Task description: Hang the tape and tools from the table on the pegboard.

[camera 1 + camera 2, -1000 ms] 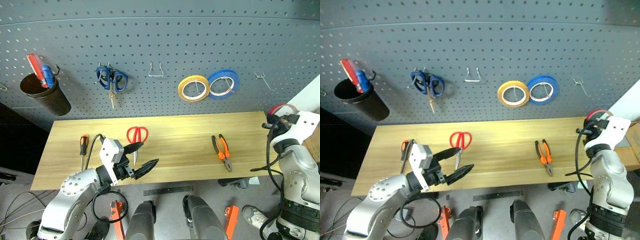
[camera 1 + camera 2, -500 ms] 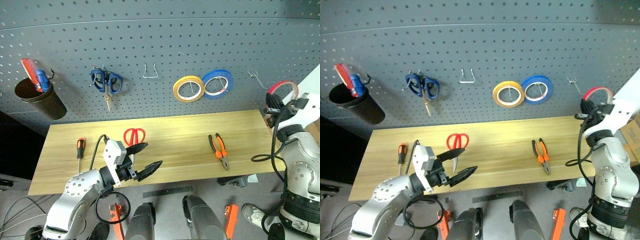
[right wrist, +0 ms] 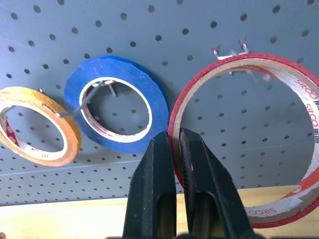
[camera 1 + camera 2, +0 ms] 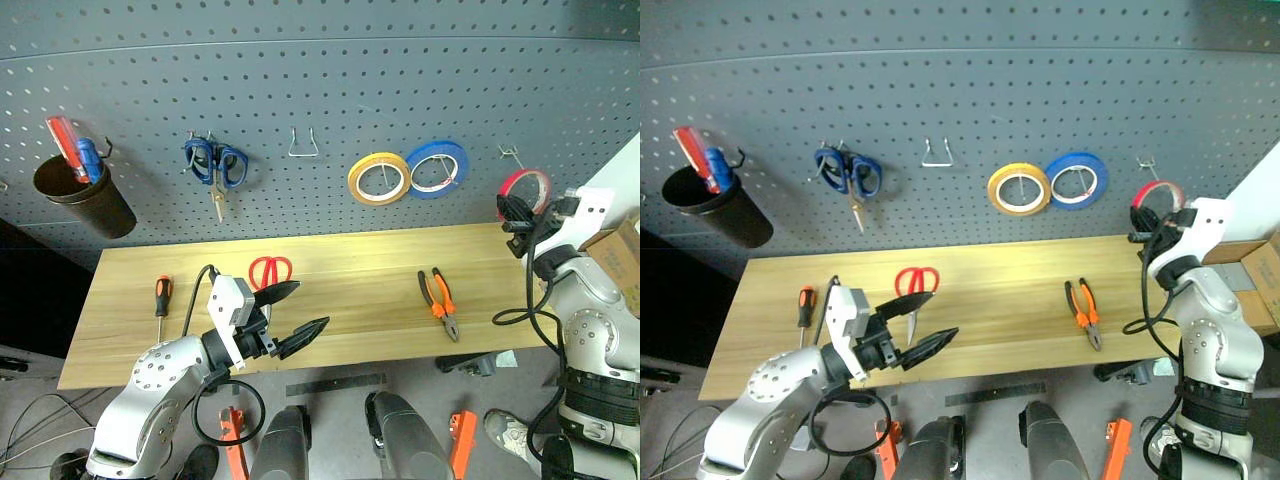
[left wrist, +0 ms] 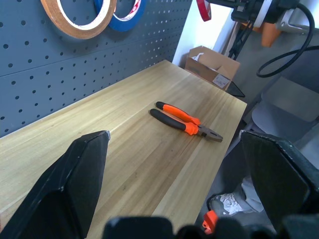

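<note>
One red tape ring (image 3: 249, 134) sits pinched by its rim between the two black fingers (image 3: 154, 189) of my right gripper (image 4: 512, 213), held up in front of the pegboard (image 4: 330, 110), with a small metal hook (image 3: 232, 52) showing just past the ring's upper edge; I cannot tell whether ring and hook touch. Beside my right gripper, toward my left, the blue tape ring (image 4: 438, 168) hangs on the board, and the yellow tape ring (image 4: 379, 177) hangs next to that. Below my right gripper and further to my left, the pliers (image 4: 440, 300) lie flat on the table (image 4: 370, 260). My left gripper (image 4: 290, 315) hangs over the near edge of the table with its fingers spread wide and nothing between them. Just beyond it lie the red-handled scissors (image 4: 270, 272), and off to its left the screwdriver (image 4: 164, 293). Higher on the board, above my left gripper, hang the blue-handled scissors (image 4: 218, 165), an empty wire hook (image 4: 305, 143), and a dark cup (image 4: 85, 195)
</note>
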You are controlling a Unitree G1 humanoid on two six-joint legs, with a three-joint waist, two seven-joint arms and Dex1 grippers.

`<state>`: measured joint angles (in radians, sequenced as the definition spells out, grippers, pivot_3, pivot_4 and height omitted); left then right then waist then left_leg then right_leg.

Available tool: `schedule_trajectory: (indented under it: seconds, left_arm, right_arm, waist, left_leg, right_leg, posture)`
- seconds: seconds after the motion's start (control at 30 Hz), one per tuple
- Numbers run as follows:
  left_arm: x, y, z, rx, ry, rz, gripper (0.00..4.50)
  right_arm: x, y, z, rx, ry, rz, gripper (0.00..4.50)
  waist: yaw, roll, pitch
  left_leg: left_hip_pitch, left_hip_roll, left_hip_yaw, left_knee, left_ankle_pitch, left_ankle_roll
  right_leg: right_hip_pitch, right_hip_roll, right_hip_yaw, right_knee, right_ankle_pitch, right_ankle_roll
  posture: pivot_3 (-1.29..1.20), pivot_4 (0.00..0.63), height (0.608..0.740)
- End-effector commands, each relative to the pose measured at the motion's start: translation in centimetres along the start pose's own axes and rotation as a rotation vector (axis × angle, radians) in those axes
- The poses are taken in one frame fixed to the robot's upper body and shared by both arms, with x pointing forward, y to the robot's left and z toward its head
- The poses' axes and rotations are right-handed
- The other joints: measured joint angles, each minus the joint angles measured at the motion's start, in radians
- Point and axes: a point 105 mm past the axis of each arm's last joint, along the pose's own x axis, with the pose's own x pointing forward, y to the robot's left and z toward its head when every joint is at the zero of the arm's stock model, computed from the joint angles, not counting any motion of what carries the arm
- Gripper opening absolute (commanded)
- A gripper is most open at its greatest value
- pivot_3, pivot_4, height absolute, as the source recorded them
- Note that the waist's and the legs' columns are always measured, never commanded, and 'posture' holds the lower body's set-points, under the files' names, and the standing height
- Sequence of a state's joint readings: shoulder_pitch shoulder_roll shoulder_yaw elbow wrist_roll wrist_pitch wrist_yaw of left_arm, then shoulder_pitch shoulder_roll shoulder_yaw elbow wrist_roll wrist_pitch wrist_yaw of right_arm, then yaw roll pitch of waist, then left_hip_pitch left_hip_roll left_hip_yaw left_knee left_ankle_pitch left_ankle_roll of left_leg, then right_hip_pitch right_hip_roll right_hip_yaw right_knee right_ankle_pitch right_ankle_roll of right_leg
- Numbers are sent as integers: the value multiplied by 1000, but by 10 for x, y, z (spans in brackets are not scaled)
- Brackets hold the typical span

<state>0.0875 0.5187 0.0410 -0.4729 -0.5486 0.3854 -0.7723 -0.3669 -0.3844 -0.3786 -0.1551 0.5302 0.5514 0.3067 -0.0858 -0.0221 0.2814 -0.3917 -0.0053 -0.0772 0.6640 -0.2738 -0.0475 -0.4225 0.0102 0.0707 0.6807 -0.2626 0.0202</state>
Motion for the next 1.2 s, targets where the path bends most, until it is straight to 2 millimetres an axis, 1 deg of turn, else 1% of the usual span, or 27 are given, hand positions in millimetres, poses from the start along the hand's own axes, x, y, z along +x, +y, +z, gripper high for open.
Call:
schedule_trajectory:
  seconds: [0.03, 0.3, 0.5, 0.67, 0.77, 0.83, 0.93, 1.0, 1.07, 1.13, 1.17, 1.2]
  left_arm:
    - [1, -8, 9, 20, -33, -21, 4500]
    - [5, -5, 13, 30, -41, -14, 4500]
    - [4, -2, 14, 39, -40, 8, 4500]
    - [4, 1, 16, 45, -46, 24, 4500]
    - [4, 2, 13, 41, -43, 31, 4500]
    - [5, 2, 13, 39, -43, 32, 4500]
    - [3, 5, 11, 38, -40, 40, 4500]
    - [2, 6, 9, 37, -36, 45, 4500]
    - [-1, 8, 7, 32, -30, 53, 4500]
    - [-3, 9, 3, 25, -20, 59, 4500]
    - [-5, 10, 1, 21, -15, 60, 4500]
    - [-6, 10, -1, 15, -9, 61, 4500]
  right_arm:
    - [3, 3, 12, -28, -48, 31, 22]
    - [30, 0, -5, -41, -3, 79, 22]
    - [55, -9, -17, -67, 31, 74, 22]
    - [60, -14, -20, -104, 50, 74, 22]
    - [50, -12, -15, -143, 37, 63, 608]
    - [43, -8, -10, -180, 30, 65, 1234]
    - [31, 4, 5, -192, -2, 68, 2226]
    - [21, 13, 8, -206, 22, 89, 2930]
    - [6, 22, 6, -260, 57, 98, 3647]
    - [-8, 25, -2, -255, 122, 90, 4275]
    - [-15, 28, -9, -246, 170, 103, 4456]
    - [-23, 31, -22, -228, 253, 133, 4456]
  waist:
    - [-1, 0, -1]
    - [-1, 0, -9]
    - [-2, 0, -11]
    - [0, 0, -12]
    - [0, 0, -12]
    - [1, 0, -12]
    - [2, 0, -12]
    - [1, 1, -12]
    - [2, 1, -12]
    - [2, 1, -12]
    - [2, 1, -12]
    - [2, 1, -13]
  left_leg:
    - [0, 0, 0, 0, 0, 0]
    - [2, 0, 2, 1, 0, 0]
    - [3, 0, 4, 1, 0, 1]
    - [3, 0, 4, 1, 0, 1]
    - [3, 0, 4, 1, 0, 1]
    - [2, 0, 2, 1, 0, 1]
    - [1, 0, 0, 1, 0, 1]
    - [2, 0, 0, 1, 0, 1]
    - [2, 0, -1, 1, 0, 1]
    - [2, 0, -2, 1, 0, 1]
    - [1, 1, -2, 1, 0, 1]
    - [2, 0, -2, 1, 0, 1]
  right_leg:
    - [0, 0, 0, 0, 0, 0]
    - [1, 0, 0, 0, 1, 0]
    - [1, 0, 0, 0, 3, 1]
    - [1, 0, 0, 0, 4, 1]
    - [1, 0, 0, 1, 4, 1]
    - [1, 0, 1, 1, 4, 1]
    - [1, 0, 1, 1, 4, 1]
    - [1, 0, 1, 1, 4, 1]
    - [1, 0, 1, 1, 4, 1]
    - [1, 0, 1, 0, 4, 1]
    - [1, 0, 0, 0, 4, 1]
    - [1, 0, 1, 0, 4, 1]
  posture:
    - [-93, 202, 740]
    - [-85, 198, 740]
    - [-71, 197, 740]
    - [-65, 198, 740]
    - [-80, 207, 740]
    - [-82, 208, 740]
    - [-86, 212, 740]
    - [-95, 216, 740]
    - [-98, 217, 740]
    - [-110, 222, 740]
    - [-110, 222, 740]
    - [-118, 230, 740]
